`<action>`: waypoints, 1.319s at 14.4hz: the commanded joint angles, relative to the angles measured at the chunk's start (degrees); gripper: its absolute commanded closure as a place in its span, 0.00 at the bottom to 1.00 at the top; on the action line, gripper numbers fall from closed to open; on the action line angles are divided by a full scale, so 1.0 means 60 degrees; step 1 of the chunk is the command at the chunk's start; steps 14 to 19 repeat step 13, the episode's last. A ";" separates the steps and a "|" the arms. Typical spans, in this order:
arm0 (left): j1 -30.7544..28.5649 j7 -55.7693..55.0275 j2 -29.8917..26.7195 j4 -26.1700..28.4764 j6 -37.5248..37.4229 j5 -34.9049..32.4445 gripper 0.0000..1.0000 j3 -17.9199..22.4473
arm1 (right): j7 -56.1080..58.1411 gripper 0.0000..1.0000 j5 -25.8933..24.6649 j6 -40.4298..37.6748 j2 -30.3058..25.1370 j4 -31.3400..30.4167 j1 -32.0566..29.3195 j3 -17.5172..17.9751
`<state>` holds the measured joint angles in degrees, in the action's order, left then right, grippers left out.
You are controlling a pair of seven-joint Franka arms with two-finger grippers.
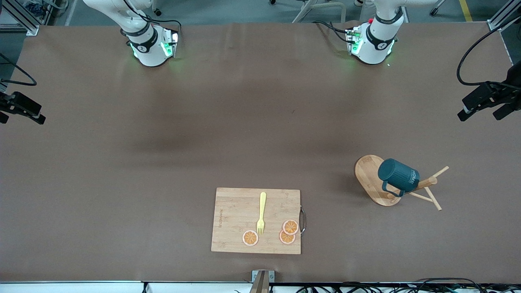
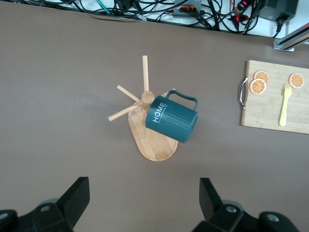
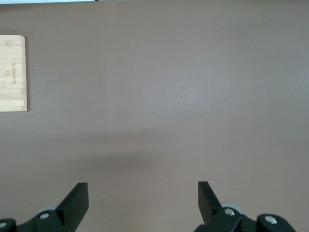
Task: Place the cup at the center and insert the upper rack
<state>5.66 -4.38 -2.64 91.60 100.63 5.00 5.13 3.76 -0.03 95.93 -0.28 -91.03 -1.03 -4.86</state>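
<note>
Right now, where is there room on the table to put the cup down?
The middle of the table is bare, from the robot bases down to the cutting board. It is crowded where the teal cup hangs on the mug tree, and on the board around the fork and orange slices.

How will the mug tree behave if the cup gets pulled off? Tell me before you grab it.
The upper rack may tip: its tall post rises from a narrow oval base. The cup hangs by its handle on a thin peg, so it may snag and drag the likely light rack along. Both the left gripper and right gripper are open.
</note>
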 commanded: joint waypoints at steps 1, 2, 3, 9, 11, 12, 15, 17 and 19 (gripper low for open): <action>0.0111 0.0303 -0.0117 0.0011 -0.0102 -0.0437 0.00 0.0024 | -0.0085 0.00 -0.0038 0.0067 -0.0216 -0.0180 0.0069 -0.0054; 0.0126 0.0493 -0.0102 0.0026 -0.0102 -0.0583 0.00 0.0010 | -0.0085 0.00 -0.0038 0.0067 -0.0216 -0.0180 0.0069 -0.0054; 0.0111 0.0538 -0.0117 0.0040 -0.0102 -0.0614 0.00 -0.0048 | -0.0099 0.00 -0.0038 0.0067 -0.0216 -0.0180 0.0069 -0.0054; 0.0111 0.0539 -0.0117 0.0011 -0.0102 -0.0600 0.00 -0.0078 | -0.0085 0.00 -0.0038 0.0067 -0.0216 -0.0180 0.0069 -0.0054; 0.0111 0.0539 -0.0117 0.0011 -0.0102 -0.0600 0.00 -0.0078 | -0.0085 0.00 -0.0024 0.0067 -0.0216 -0.0180 0.0069 -0.0054; 0.0111 0.0539 -0.0117 0.0011 -0.0102 -0.0600 0.00 -0.0078 | -0.0099 0.00 -0.0024 0.0067 -0.0216 -0.0180 0.0069 -0.0054; 0.0111 0.0539 -0.0117 0.0026 -0.0102 -0.0600 0.00 -0.0078 | -0.0085 0.00 -0.0024 0.0067 -0.0216 -0.0180 0.0055 -0.0054; 0.0111 0.0539 -0.0117 0.0026 -0.0102 -0.0600 0.00 -0.0078 | -0.0085 0.00 -0.0024 0.0067 -0.0216 -0.0180 0.0055 -0.0054; 0.0111 0.0539 -0.0117 0.0026 -0.0102 -0.0600 0.00 -0.0078 | -0.0085 0.00 -0.0024 0.0067 -0.0216 -0.0180 0.0055 -0.0054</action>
